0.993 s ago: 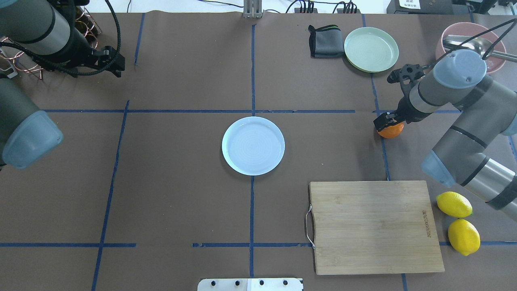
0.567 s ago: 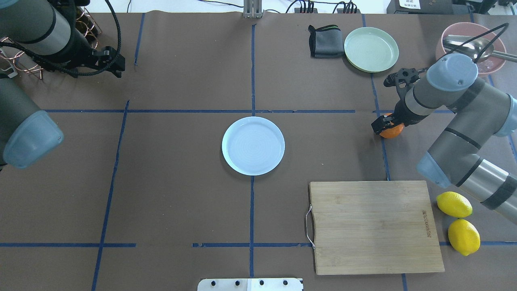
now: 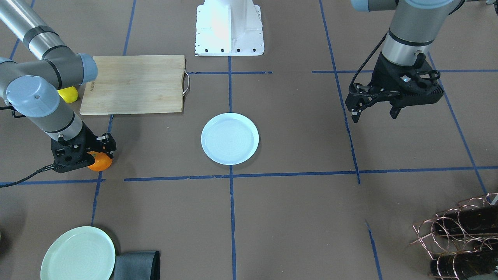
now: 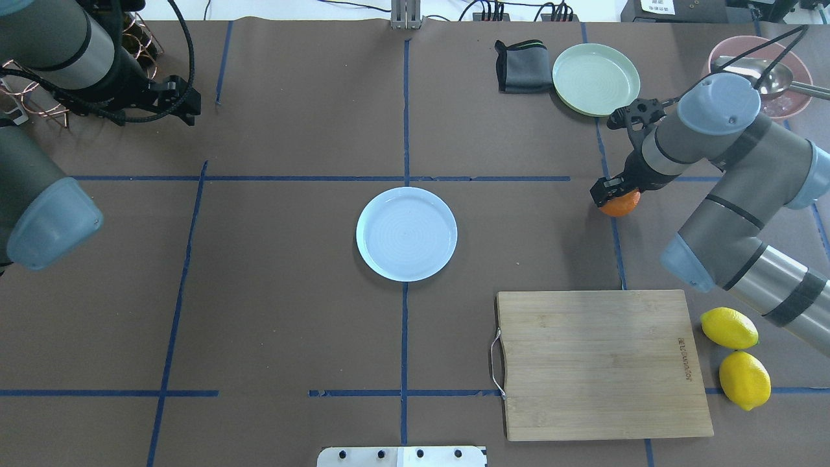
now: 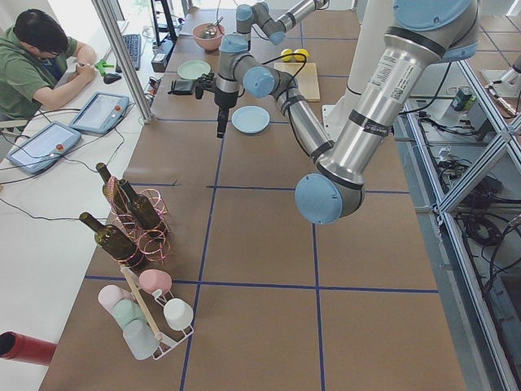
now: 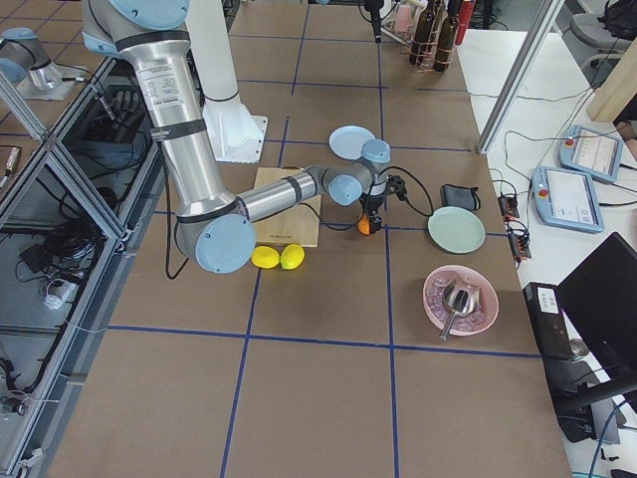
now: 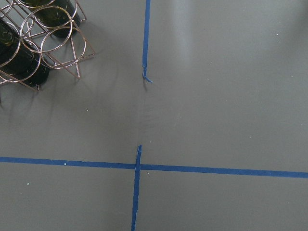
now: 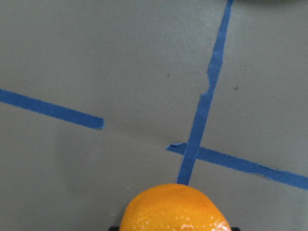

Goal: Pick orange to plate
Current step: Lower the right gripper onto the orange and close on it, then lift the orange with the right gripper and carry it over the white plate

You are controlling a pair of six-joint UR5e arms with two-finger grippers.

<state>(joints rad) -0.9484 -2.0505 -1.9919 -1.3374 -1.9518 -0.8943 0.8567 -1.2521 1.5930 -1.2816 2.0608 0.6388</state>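
The orange [image 4: 620, 205] sits between the fingers of my right gripper [image 4: 613, 192], which is shut on it at the table's right side, over a blue tape crossing. The front-facing view shows the same grasp, with the orange [image 3: 100, 162] under the gripper [image 3: 95, 154]. In the right wrist view the orange [image 8: 175, 210] fills the bottom edge. The pale bluish-white plate [image 4: 406, 233] lies bare at the table's centre, well to the left of the orange. My left gripper [image 3: 373, 114] hangs open and holds nothing at the far left, near the bottle rack.
A wooden cutting board [image 4: 603, 363] lies near the front right, with two yellow lemons [image 4: 736, 357] beside it. A pale green plate [image 4: 596, 79], a grey cloth [image 4: 522, 66] and a pink bowl with a ladle [image 4: 771, 74] sit at the back right. A copper bottle rack [image 3: 459, 233] stands at the far left.
My right gripper has closed on the orange and shifted it a little leftward and toward the back, along with the arm's wrist and elbow. The left arm and the plate have not moved.
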